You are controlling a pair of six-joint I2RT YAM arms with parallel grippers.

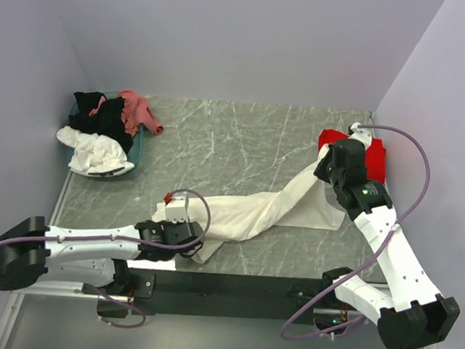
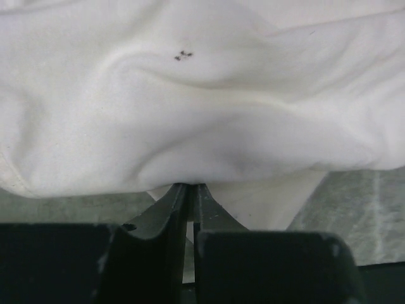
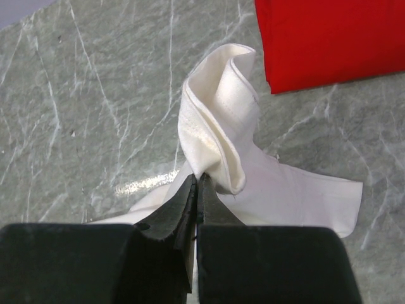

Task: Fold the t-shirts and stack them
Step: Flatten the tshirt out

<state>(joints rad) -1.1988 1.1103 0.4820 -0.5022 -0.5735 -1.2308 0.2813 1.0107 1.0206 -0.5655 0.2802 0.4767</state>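
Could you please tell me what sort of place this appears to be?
Probably a robotics lab test cell: plain walls box in a marble-patterned table, and the left gripper and right gripper hold a cream t-shirt.

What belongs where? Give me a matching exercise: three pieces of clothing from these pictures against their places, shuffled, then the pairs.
1. large cream cloth t-shirt
2. bright red cloth t-shirt
3. heap of black, pink and white cloth shirts

A. piled at the far left
B. stretched between the left gripper and the right gripper, both shut on it
C. folded flat at the far right

Pairs: 1-B, 2-C, 3-A.
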